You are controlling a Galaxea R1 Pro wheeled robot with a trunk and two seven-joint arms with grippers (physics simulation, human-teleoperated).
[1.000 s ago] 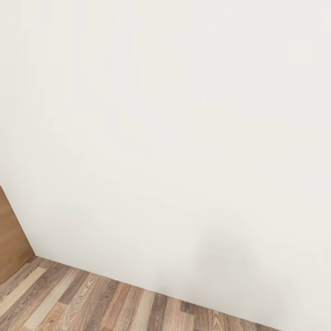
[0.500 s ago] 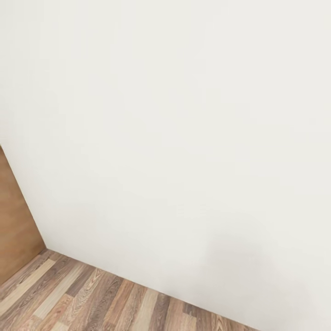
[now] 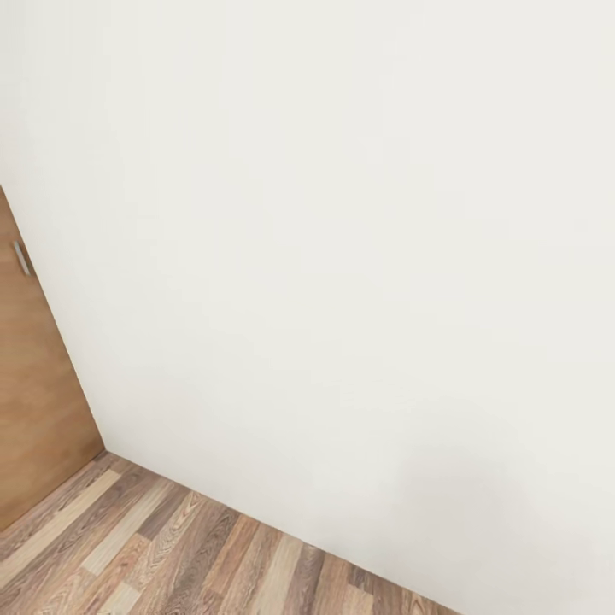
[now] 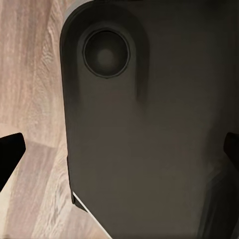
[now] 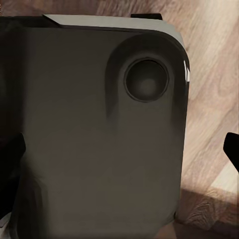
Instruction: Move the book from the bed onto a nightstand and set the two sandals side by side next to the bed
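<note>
The book, the bed, the nightstand and both sandals are out of view. The head view faces a plain white wall (image 3: pixel 342 256) above a strip of brown wood-plank floor (image 3: pixel 171 555). In the left wrist view my left gripper (image 4: pixel 119 152) is open, its dark fingertips (image 4: pixel 10 149) spread wide and nothing between them. The right wrist view has my right gripper (image 5: pixel 122 149) open and empty in the same way. Both hang in front of my own dark body.
A light-brown wooden door (image 3: pixel 34 384) with a small metal handle (image 3: pixel 20 257) stands at the left edge of the head view, meeting the wall at a corner. My dark rounded base (image 4: pixel 149 124) is close behind the left gripper, and again (image 5: pixel 89 124) behind the right.
The camera has turned: the whole head view has shifted right, so more of the door shows and its handle has come into view. The grippers' state is unchanged.
</note>
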